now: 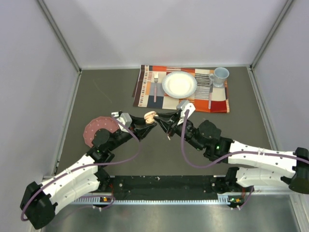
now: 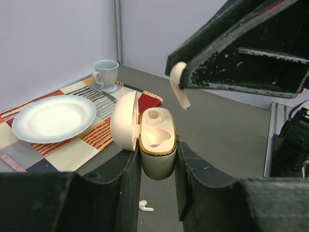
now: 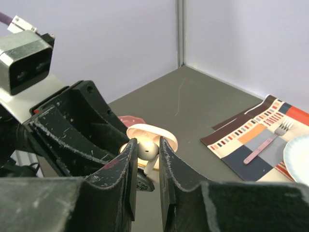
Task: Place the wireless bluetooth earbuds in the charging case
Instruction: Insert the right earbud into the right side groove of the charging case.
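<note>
From above, the left gripper [image 1: 147, 121] and the right gripper [image 1: 164, 126] meet over the middle of the table [image 1: 120, 92], close in front of the placemat [image 1: 145, 89] at the far edge. The charging case [image 1: 150, 116] is raised between them, probably so that both arms can reach it.

In the left wrist view, the left gripper [image 2: 157, 154] is clenched on the body of the charging case [image 2: 157, 169] and holds it upright. The lid [image 2: 124, 121] stands open to the left, so the 2 wells [image 2: 155, 126] face up, and both look empty. The right gripper [image 2: 182, 77] grasps the held earbud [image 2: 179, 89] above and to the right of the case, not touching it, with the stem pointing down as if for entering a well. A loose earbud [image 2: 145, 207] lies on the table under the case. The plate [image 2: 53, 118] and cup [image 2: 106, 73] rest on the placemat behind.

In the right wrist view, the right gripper [image 3: 147, 145] pinches the held earbud [image 3: 146, 151] by its head, and the stem hangs free. The open charging case [image 3: 153, 133] is just behind it. The fork [image 3: 268, 142] lies on the placemat at the right.
</note>
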`<state>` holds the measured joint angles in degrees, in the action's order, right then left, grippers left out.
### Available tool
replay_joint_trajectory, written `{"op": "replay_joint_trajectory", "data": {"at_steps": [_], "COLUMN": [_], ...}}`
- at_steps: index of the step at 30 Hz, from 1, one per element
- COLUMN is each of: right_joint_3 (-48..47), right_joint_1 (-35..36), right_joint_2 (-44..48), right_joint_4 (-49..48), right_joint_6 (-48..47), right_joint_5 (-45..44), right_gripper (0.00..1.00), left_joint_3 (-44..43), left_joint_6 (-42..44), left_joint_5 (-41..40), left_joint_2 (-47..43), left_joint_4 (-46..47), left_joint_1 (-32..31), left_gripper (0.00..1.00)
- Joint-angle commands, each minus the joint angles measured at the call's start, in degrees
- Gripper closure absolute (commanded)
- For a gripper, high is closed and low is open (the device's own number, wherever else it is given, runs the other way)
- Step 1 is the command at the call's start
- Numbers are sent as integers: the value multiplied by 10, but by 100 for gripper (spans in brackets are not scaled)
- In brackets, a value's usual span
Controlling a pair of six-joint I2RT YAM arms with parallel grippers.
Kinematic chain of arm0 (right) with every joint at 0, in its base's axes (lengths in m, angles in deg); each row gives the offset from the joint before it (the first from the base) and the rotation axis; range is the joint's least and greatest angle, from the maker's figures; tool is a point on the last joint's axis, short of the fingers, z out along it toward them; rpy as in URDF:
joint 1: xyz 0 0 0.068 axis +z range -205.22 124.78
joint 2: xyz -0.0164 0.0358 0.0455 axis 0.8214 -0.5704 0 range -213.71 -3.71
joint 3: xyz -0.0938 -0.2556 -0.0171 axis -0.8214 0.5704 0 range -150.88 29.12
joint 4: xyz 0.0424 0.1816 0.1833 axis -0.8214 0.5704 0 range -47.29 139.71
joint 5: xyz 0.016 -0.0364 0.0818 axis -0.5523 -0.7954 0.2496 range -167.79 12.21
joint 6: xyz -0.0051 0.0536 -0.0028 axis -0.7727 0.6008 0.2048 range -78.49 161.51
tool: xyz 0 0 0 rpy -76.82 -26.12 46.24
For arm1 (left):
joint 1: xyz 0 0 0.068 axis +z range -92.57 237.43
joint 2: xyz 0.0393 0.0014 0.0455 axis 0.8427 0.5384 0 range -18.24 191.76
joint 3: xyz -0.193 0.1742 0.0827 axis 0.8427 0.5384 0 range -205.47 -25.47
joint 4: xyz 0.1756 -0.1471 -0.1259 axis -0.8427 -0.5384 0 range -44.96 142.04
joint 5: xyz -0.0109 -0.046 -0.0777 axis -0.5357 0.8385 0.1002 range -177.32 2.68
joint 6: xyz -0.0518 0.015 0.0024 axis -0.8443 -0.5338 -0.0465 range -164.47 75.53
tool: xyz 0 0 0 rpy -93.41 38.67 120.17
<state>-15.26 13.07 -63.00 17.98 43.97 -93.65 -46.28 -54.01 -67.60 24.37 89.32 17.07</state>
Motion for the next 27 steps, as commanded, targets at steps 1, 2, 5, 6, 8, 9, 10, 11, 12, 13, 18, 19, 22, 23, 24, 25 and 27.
{"op": "replay_joint_trajectory", "data": {"at_steps": [1, 2, 5, 6, 8, 9, 10, 11, 12, 13, 18, 19, 22, 23, 24, 25, 27], "right_joint_3": [-16, -15, -19, -21, -25, -24, -25, -26, -26, -24, -26, -26, -26, -26, -28, -27, -27], "right_joint_1": [11, 11, 11, 11, 11, 11, 11, 11, 12, 12, 12, 12, 12, 12, 12, 12, 12], "right_joint_2": [-7, -9, -21, -23, -29, -31, -33, -36, -36, -36, -44, -46, -53, -56, -58, -60, -63], "right_joint_4": [-79, -82, -85, -84, -84, -85, -85, -86, -88, -88, -91, -90, -91, -94, -95, -97, -100], "right_joint_6": [-22, -21, -41, -43, -41, -40, -39, -38, -37, -37, -34, -33, -29, -29, -28, -29, -29], "right_joint_5": [-60, -68, -87, -87, -85, -84, -84, -82, -81, -81, -74, -73, -72, -73, -73, -73, -78], "right_gripper": [100, 100, 100, 100, 100, 100, 100, 100, 100, 100, 100, 100, 100, 100, 100, 100, 100], "left_joint_3": [-19, -19, -16, -16, -16, -16, -16, -16, -16, -16, -15, -15, -14, -13, -13, -12, -12], "left_joint_6": [-4, -4, -2, -2, -2, -2, -2, -1, 0, 0, 0, 0, 0, 0, 0, 0, 0], "left_joint_5": [4, 3, 1, -2, -6, -7, -7, -7, -8, -7, -7, -7, -9, -11, -12, -13, -14], "left_joint_2": [-9, -10, -11, -11, -10, -10, -10, -9, -8, -8, -6, -6, -9, -10, -11, -11, -12], "left_joint_4": [29, 29, 28, 28, 27, 26, 27, 28, 27, 27, 30, 30, 31, 31, 32, 32, 32], "left_joint_1": [2, 2, 1, 2, 2, 1, 2, 2, 2, 2, 2, 1, 2, 1, 2, 2, 2], "left_gripper": [100, 100, 100, 100, 100, 100, 100, 100, 100, 100, 100, 100, 100, 100, 100, 100, 100]}}
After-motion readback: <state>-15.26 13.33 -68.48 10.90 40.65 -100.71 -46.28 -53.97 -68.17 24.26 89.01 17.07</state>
